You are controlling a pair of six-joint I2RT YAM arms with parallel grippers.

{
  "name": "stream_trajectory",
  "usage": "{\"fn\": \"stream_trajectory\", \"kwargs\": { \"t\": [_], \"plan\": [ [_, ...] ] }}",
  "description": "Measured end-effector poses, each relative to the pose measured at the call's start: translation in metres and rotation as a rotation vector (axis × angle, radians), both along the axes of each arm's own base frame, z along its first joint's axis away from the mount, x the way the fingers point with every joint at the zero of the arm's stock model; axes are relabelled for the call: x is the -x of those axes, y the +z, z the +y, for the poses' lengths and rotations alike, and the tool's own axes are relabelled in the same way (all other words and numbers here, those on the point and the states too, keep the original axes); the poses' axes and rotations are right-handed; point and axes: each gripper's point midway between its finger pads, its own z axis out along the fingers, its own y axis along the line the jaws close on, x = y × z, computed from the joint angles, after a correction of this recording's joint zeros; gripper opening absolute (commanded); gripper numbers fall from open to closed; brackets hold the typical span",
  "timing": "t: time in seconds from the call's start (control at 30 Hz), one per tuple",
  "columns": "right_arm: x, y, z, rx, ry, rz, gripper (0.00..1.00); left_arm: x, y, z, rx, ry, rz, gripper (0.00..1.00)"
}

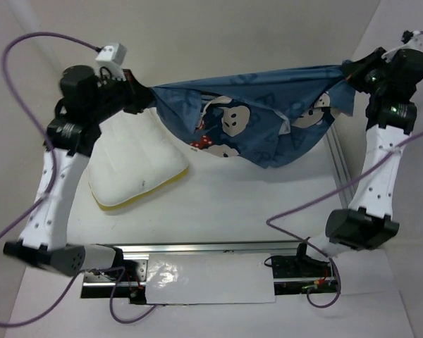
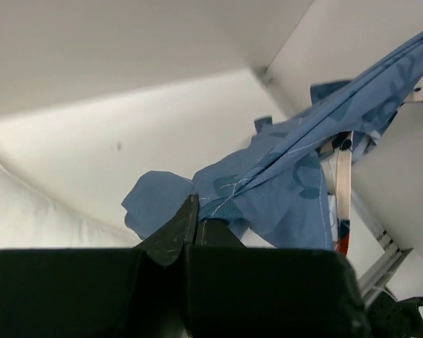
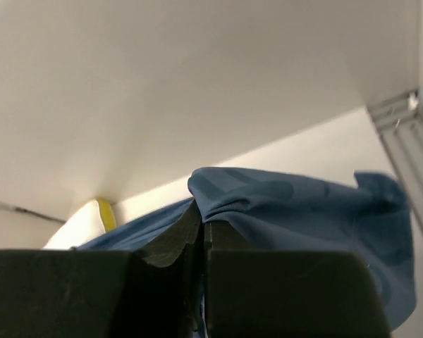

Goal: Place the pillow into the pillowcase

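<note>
Sagging blue cloth pillowcase (image 1: 268, 134), left tool (image 1: 146, 95) and right tool (image 1: 347, 72) clamped on its ends, puffy white pillow (image 1: 134, 165)

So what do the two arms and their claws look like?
Both the left arm and right arm have white links dotted with small holes, black joints and trailing purple cables. The left claw and right claw are matte black with tapered fingers. A white camera box sits on the left wrist.
</note>
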Motion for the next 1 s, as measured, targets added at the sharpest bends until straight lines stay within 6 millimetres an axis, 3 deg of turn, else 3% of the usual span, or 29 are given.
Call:
{"fn": "stream_trajectory", "kwargs": {
  "t": [0.07, 0.17, 0.23, 0.33, 0.4, 0.47, 0.53, 0.6, 0.63, 0.67, 0.7, 0.73, 0.77, 0.8, 0.83, 0.9, 1.0],
  "plan": [
    [0.033, 0.036, 0.006, 0.049, -0.034, -0.073, 0.02, 0.036, 0.040, 0.008, 0.005, 0.004, -0.121, 0.00],
    [0.098, 0.115, 0.020, 0.139, -0.098, -0.251, 0.05, 0.095, 0.101, 0.022, 0.028, 0.024, -0.318, 0.00],
    [0.139, 0.159, 0.030, 0.195, -0.130, -0.377, 0.07, 0.120, 0.128, 0.031, 0.033, 0.047, -0.415, 0.00],
    [0.183, 0.193, 0.041, 0.260, -0.157, -0.496, 0.08, 0.139, 0.153, 0.041, 0.047, 0.089, -0.500, 0.00],
    [0.180, 0.192, 0.042, 0.271, -0.134, -0.504, 0.10, 0.126, 0.151, 0.043, 0.045, 0.111, -0.483, 0.00],
    [0.147, 0.164, 0.037, 0.243, -0.077, -0.437, 0.11, 0.092, 0.133, 0.044, 0.036, 0.137, -0.415, 0.00],
    [0.092, 0.110, 0.026, 0.187, 0.001, -0.311, 0.15, 0.042, 0.092, 0.041, 0.023, 0.161, -0.286, 0.00],
    [0.026, 0.033, 0.017, 0.115, 0.065, -0.157, 0.30, -0.011, 0.031, 0.039, -0.009, 0.187, -0.139, 0.00],
    [-0.002, -0.013, 0.015, 0.084, 0.085, -0.063, 0.50, -0.041, -0.012, 0.040, -0.033, 0.209, -0.041, 0.00],
    [-0.034, -0.074, 0.012, 0.054, 0.099, 0.058, 0.60, -0.068, -0.063, 0.045, -0.062, 0.241, 0.071, 0.05],
    [-0.055, -0.133, 0.014, 0.030, 0.113, 0.176, 0.73, -0.087, -0.108, 0.051, -0.089, 0.274, 0.171, 0.22],
    [-0.066, -0.185, 0.018, 0.006, 0.124, 0.284, 0.96, -0.103, -0.155, 0.060, -0.125, 0.307, 0.273, 0.48],
    [-0.069, -0.234, 0.025, -0.006, 0.136, 0.394, 1.00, -0.113, -0.193, 0.068, -0.157, 0.336, 0.361, 0.85],
    [-0.068, -0.271, 0.030, -0.010, 0.145, 0.482, 1.00, -0.123, -0.228, 0.077, -0.187, 0.365, 0.438, 1.00],
    [-0.064, -0.294, 0.035, -0.002, 0.147, 0.546, 1.00, -0.129, -0.255, 0.085, -0.208, 0.392, 0.513, 1.00],
    [-0.057, -0.307, 0.043, 0.022, 0.142, 0.594, 1.00, -0.141, -0.288, 0.097, -0.240, 0.426, 0.610, 1.00],
    [-0.053, -0.276, 0.035, 0.062, 0.086, 0.529, 1.00, -0.155, -0.286, 0.108, -0.245, 0.459, 0.615, 1.00]
  ]
}}
